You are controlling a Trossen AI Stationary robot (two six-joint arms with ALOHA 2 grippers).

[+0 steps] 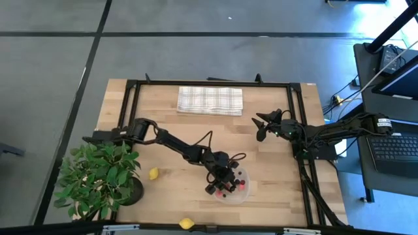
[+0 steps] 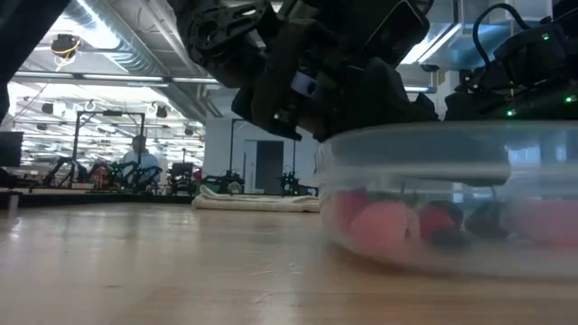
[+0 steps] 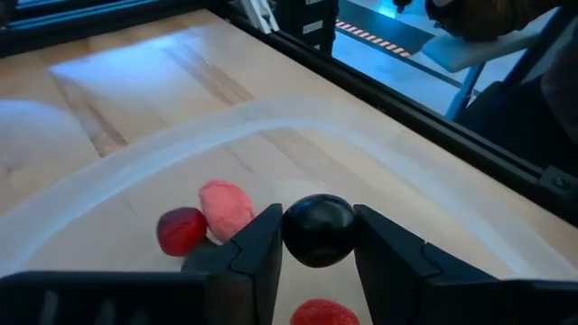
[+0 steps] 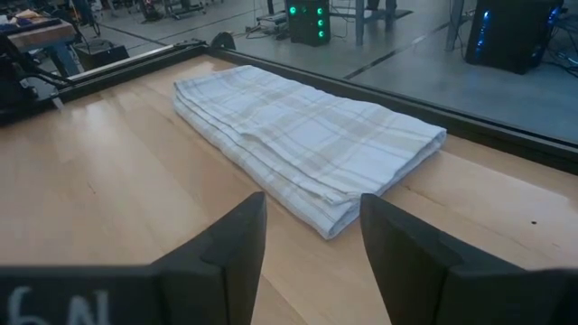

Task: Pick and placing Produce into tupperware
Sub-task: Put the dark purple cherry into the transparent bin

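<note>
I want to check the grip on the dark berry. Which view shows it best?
The left wrist view: the dark berry sits clamped between the left gripper jaws, above the tupperware. The high view shows only the gripper over the tupperware, the berry hidden. The low view shows blurred produce inside. The right wrist view shows none.
</note>
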